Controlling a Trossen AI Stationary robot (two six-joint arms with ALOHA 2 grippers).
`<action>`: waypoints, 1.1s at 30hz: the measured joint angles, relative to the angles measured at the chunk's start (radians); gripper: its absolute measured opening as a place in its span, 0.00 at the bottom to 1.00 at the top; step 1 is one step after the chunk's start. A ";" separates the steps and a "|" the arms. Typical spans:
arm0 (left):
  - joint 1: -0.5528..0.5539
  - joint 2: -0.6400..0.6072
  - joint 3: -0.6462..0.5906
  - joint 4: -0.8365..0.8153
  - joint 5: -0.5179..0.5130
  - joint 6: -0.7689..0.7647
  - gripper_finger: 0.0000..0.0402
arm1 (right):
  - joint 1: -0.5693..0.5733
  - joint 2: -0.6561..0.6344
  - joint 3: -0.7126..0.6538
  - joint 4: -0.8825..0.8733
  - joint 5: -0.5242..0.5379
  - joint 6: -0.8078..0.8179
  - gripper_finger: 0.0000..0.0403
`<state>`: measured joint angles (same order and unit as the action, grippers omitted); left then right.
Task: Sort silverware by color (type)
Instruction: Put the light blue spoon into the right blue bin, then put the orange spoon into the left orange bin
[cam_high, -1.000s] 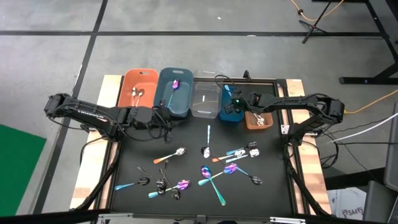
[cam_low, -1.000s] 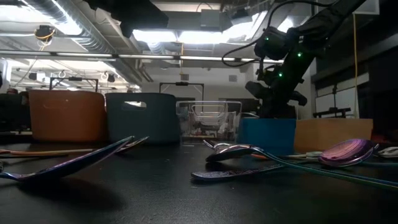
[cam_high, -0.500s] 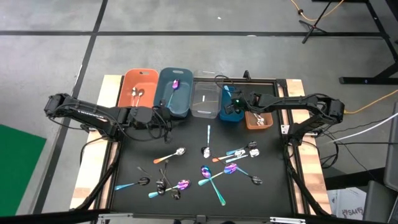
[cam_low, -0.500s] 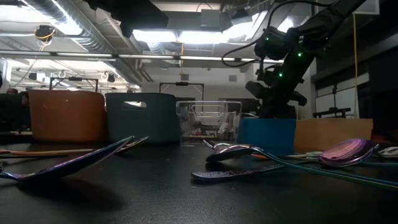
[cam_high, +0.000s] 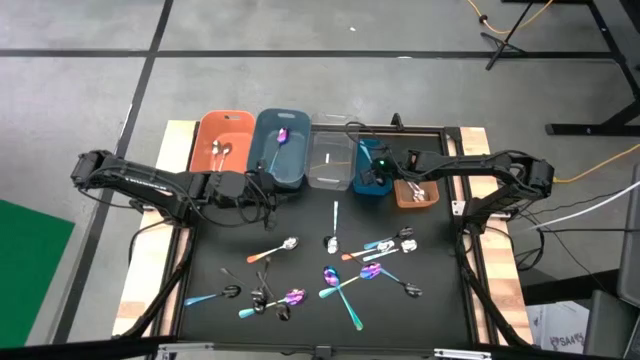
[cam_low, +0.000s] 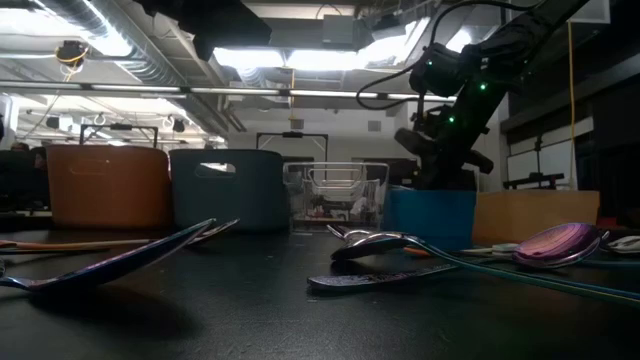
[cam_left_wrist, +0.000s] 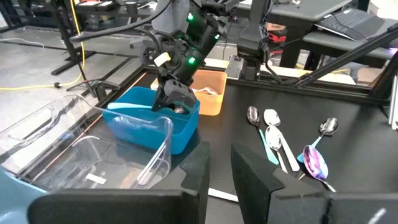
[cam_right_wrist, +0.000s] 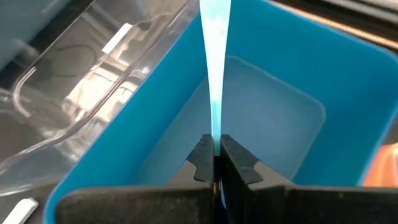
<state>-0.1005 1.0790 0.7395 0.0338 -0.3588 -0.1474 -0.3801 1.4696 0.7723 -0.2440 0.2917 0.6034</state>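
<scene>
Right gripper (cam_right_wrist: 213, 163): dark jaws clenched on a slim, flat blue-handled utensil (cam_right_wrist: 214, 56), held over the smooth-walled blue bin (cam_right_wrist: 298, 74). Adjacent: clear ribbed plastic bin (cam_right_wrist: 93, 81). Left gripper (cam_left_wrist: 219, 180): blunt black jaws parted, nothing grasped, poised near the clear bin at the desk's rear. Remaining silverware (cam_high: 345, 275), glossy silver and iridescent purple with teal handles, is scattered across the matte black desk (cam_high: 300, 215).

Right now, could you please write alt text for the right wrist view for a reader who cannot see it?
The right gripper holds a light blue utensil handle in shut jaws, pointing into the empty blue bin. A clear bin sits beside the blue one.
</scene>
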 joint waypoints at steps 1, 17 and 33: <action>0.000 0.000 0.000 0.000 0.000 0.000 0.15 | 0.000 0.000 0.000 0.000 -0.011 0.000 0.01; 0.000 0.000 0.000 0.000 0.001 0.000 0.15 | 0.000 0.000 0.000 0.007 -0.040 0.018 0.32; -0.080 0.013 0.000 -0.303 0.066 -0.228 0.15 | 0.000 -0.086 0.000 0.007 -0.025 -0.057 0.35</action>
<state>-0.1802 1.0917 0.7395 -0.2692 -0.2926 -0.3758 -0.3798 1.3833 0.7723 -0.2367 0.2671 0.5464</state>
